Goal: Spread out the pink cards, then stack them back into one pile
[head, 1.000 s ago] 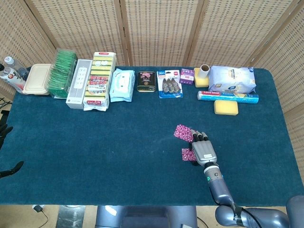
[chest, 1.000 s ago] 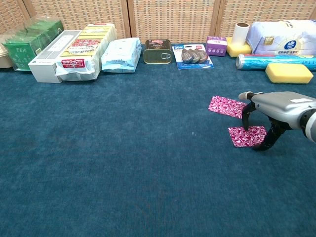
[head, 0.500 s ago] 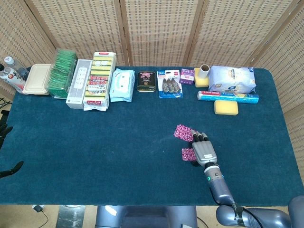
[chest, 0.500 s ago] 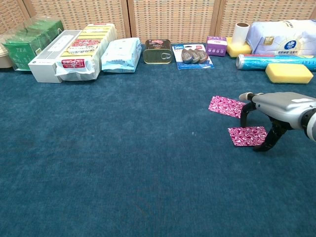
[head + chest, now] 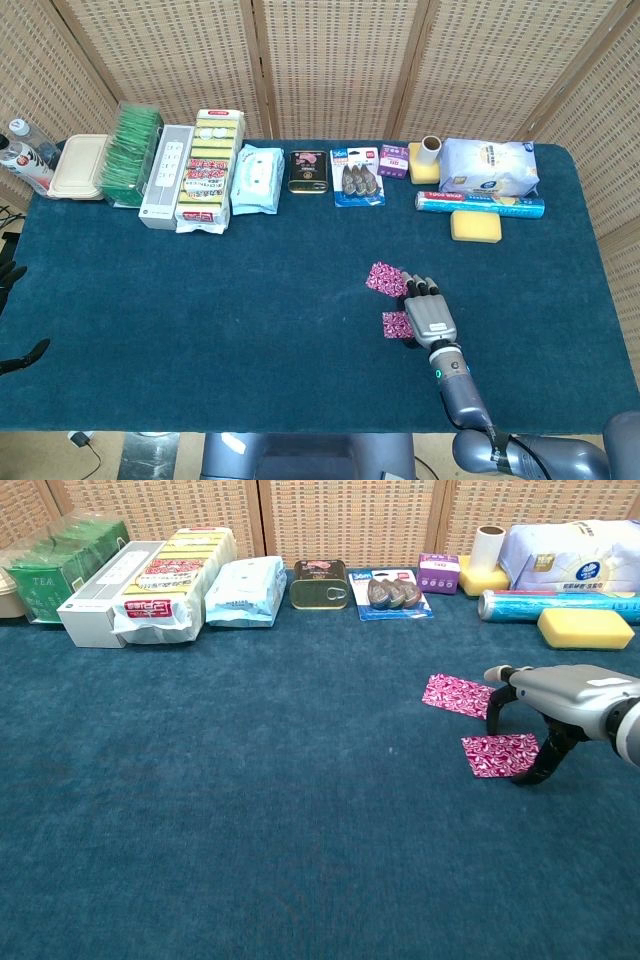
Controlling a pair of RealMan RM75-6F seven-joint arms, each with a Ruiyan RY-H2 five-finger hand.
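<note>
Pink cards (image 5: 500, 755), 2 flat and apart, red-white swirl pattern, right hand (image 5: 560, 705) above

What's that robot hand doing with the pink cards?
The right hand is arched over the nearer pink card, fingertips down at its right edge. A second pink card lies apart, just beyond it, on the blue table. So the cards are spread out and not yet stacked. The left hand barely shows at the table's left edge.
</note>
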